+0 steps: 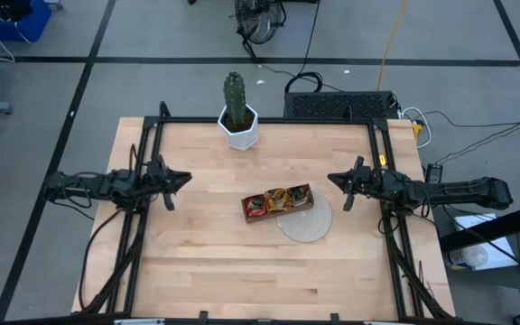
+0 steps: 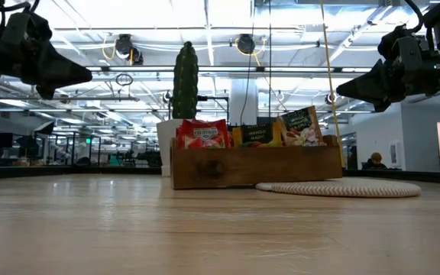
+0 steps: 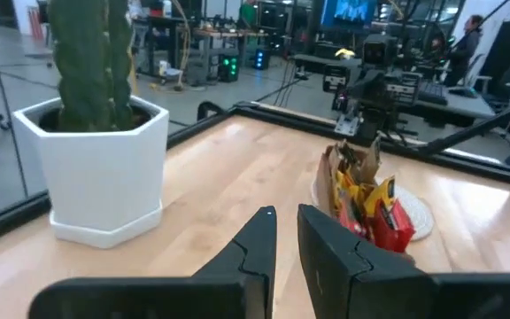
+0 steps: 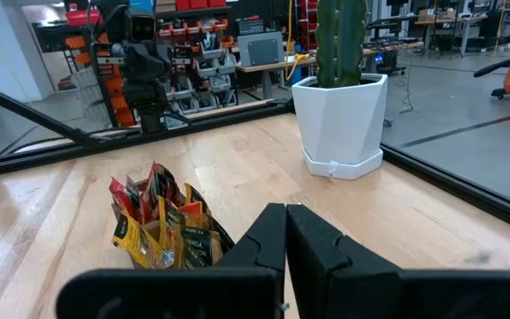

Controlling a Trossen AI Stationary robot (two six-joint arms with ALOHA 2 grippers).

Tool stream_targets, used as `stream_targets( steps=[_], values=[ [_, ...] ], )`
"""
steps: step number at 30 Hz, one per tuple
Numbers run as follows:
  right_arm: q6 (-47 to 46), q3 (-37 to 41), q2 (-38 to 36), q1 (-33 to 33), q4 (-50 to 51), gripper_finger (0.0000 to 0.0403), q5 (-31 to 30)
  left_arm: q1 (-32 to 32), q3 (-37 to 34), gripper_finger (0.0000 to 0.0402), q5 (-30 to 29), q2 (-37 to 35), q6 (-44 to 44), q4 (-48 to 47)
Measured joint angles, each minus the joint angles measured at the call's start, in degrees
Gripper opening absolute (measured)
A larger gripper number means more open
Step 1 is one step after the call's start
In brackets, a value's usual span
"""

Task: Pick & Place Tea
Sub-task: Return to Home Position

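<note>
Since the tea (image 1: 277,201) already stands packed in the wooden tray (image 2: 250,168) near the middle of the table (image 1: 197,262), homing should be a plain retreat: each arm folds back along its own side, high enough that nothing brushes the tray or the potted cactus (image 1: 238,117). The left gripper (image 1: 179,185) hovers well off the tray's left end, fingers a narrow slit apart and empty. The right gripper (image 1: 338,188) hovers off its right end, fingers pressed together, also empty. Upright in the tray, red sachets (image 2: 202,134) fill the left section, orange-yellow sachets (image 1: 278,199) the middle, and what look like dark green sachets (image 1: 298,193) the right. The tray's right end lies over the edge of a round woven mat (image 1: 310,227).
</note>
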State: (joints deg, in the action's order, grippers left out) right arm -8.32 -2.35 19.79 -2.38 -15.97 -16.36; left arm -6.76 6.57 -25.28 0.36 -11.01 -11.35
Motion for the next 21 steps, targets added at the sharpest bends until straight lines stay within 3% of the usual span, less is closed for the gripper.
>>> stream_targets(
  steps=[6, 12, 17, 21],
  values=[
    [0.02, 0.00, -0.02, -0.01, 0.00, 0.0000, 0.00, 0.00, -3.72, 0.0051, 8.70, 0.02, 2.81, 8.17],
    [0.00, 0.00, -0.02, 0.01, 0.00, 0.0000, 0.00, 1.73, -5.35, 0.0051, 9.68, 0.33, 5.82, 13.25],
    [0.02, 0.00, 0.00, 0.01, 0.00, 0.0000, 0.00, 4.42, -5.35, 0.0051, 19.91, 2.19, 7.80, 11.78],
    [0.02, 0.00, 0.00, 0.01, 0.00, 0.0000, 0.00, 6.27, -5.38, 0.0051, 17.39, 3.48, 10.13, 11.93]
  ],
)
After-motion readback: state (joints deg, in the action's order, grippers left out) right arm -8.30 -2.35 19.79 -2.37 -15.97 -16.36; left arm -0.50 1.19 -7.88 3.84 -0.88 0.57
